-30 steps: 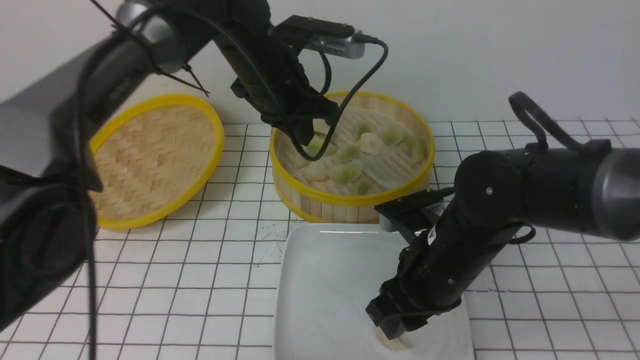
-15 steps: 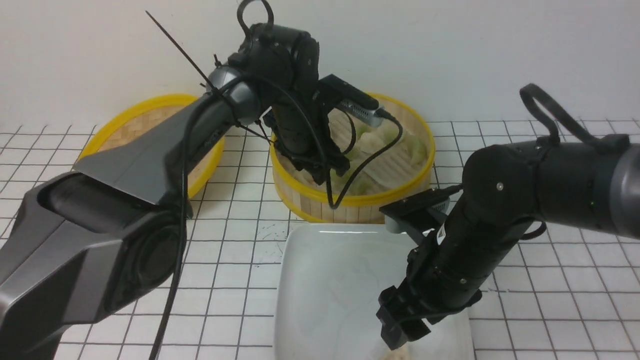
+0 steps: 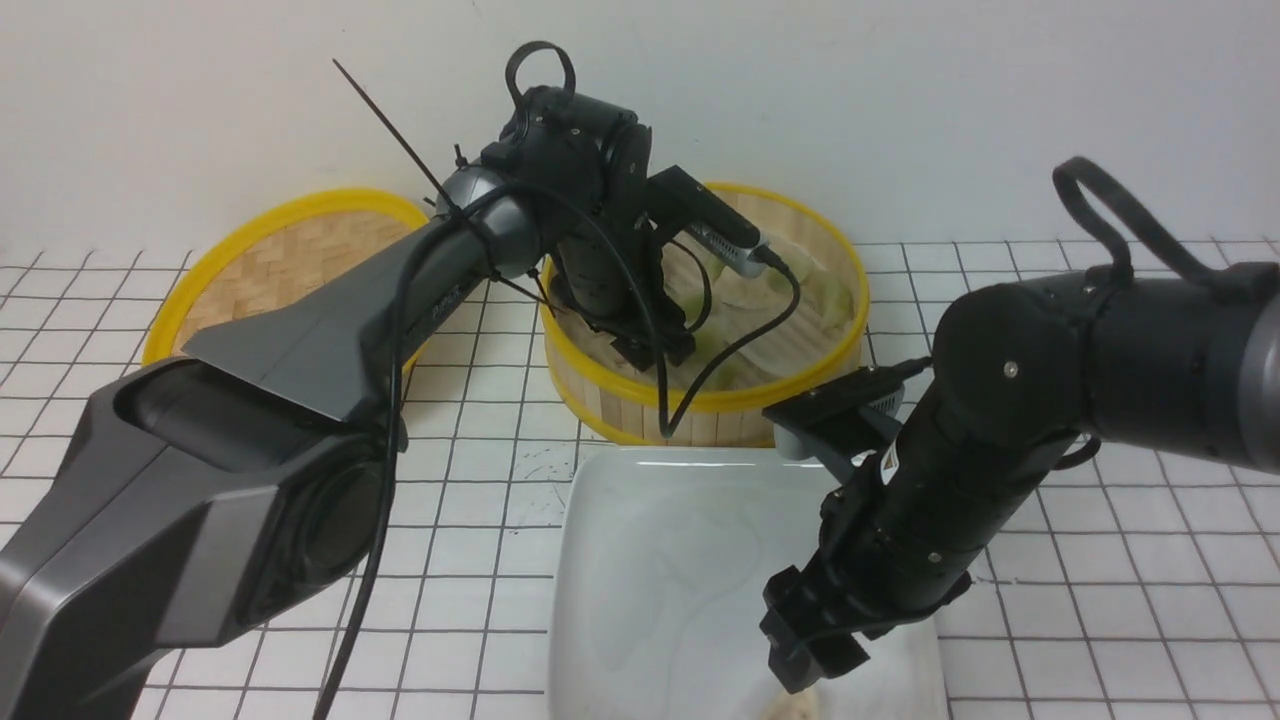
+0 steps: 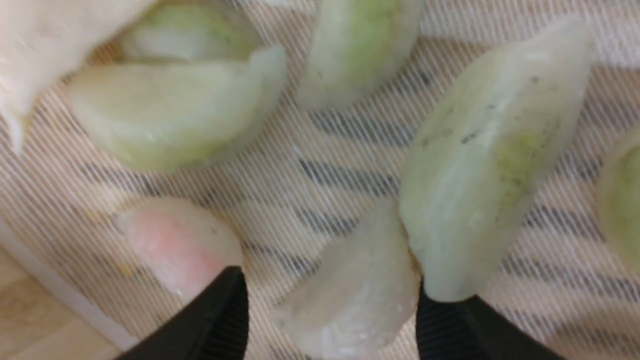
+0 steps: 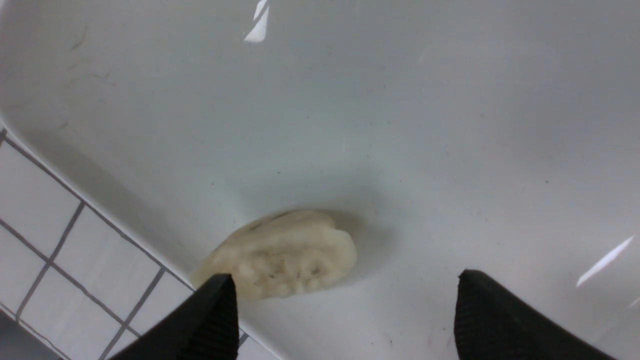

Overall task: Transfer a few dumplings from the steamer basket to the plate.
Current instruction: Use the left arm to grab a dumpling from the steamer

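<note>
- Dumplings (image 4: 175, 115) were small crescents with thin, translucent skins, most of them pale green, lying loose on the ridged, mesh-like liner (image 4: 350, 175) of the steamer basket (image 3: 700, 405).
- At the far left of the front view, the flat woven lid (image 3: 290, 270) with its yellow rim stood tilted on the white tiled table (image 3: 480, 560), just beside the basket.
- The basket, round with bamboo-slat walls and yellow rims, stood behind the plate, its front wall near the plate's far edge.
- The left gripper (image 4: 332, 320) reached down into the basket's left half, its black fingers parted around a cloudy cream-white dumpling (image 4: 350, 295) without visibly pinching it.
- By one fingertip lay a pink-tinted dumpling (image 4: 180, 245), partly hidden by that finger; the other fingertip met the end of a long green dumpling (image 4: 490, 165) flecked with dark specks, which touched the cream-white one.
- More green dumplings (image 3: 830, 295) showed on the basket's right side in the front view.
- The plate (image 3: 650, 560), glossy white and square with rounded corners, sat nearest the robot, with faint smears on its surface.
- The right gripper (image 5: 350, 315) hung low over the plate's near right part, spread wide and gripping nothing.
- One cream dumpling (image 5: 285, 262) with a pleated, lumpy edge lay on the plate close to its rim, just beside one fingertip of that gripper; whether they touched could not be told.
</note>
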Controlling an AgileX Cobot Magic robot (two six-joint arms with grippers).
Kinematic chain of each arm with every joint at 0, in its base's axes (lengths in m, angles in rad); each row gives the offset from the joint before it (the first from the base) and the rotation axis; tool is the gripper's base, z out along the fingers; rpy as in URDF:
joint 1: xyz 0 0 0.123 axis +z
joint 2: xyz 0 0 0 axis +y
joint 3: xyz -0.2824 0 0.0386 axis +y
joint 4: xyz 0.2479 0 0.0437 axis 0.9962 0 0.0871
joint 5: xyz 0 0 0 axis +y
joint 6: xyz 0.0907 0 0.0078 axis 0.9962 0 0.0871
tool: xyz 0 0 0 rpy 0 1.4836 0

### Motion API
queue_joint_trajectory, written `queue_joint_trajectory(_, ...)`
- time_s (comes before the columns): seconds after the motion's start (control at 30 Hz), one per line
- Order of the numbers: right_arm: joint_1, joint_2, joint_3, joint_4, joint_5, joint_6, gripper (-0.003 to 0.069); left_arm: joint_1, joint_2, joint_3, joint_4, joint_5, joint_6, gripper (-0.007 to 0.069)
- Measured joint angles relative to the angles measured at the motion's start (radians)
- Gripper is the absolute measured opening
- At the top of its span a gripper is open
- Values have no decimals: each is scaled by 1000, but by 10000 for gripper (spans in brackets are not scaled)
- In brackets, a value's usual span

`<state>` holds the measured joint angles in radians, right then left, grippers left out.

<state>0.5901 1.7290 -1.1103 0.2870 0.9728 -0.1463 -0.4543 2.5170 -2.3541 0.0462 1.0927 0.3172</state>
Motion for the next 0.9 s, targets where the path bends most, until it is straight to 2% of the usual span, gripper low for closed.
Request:
queue_joint_trajectory(0.17,0,0,0,-2,-6,0,522,-1,9,-6,2,0,0,402)
queue_joint_trajectory(0.23,0,-1,0,-5,-6,0,522,-3,17,-11,1,0,0,372)
queue_joint_trajectory(0.33,0,-1,0,-11,-6,0,522,-3,18,-12,-11,8,0,258)
queue_joint_trajectory(0.37,0,-1,0,-13,-6,0,522,-3,19,-14,-16,6,2,197)
queue_joint_trajectory(0.53,0,-1,0,-17,-6,0,522,-3,21,-26,-17,28,4,185)
queue_joint_trajectory(0.7,0,-2,0,-17,-6,0,522,-3,21,-98,-20,138,-12,177)
queue_joint_trajectory(0.9,0,-2,0,-17,-3,12,522,-3,-25,-190,-20,140,-19,169)
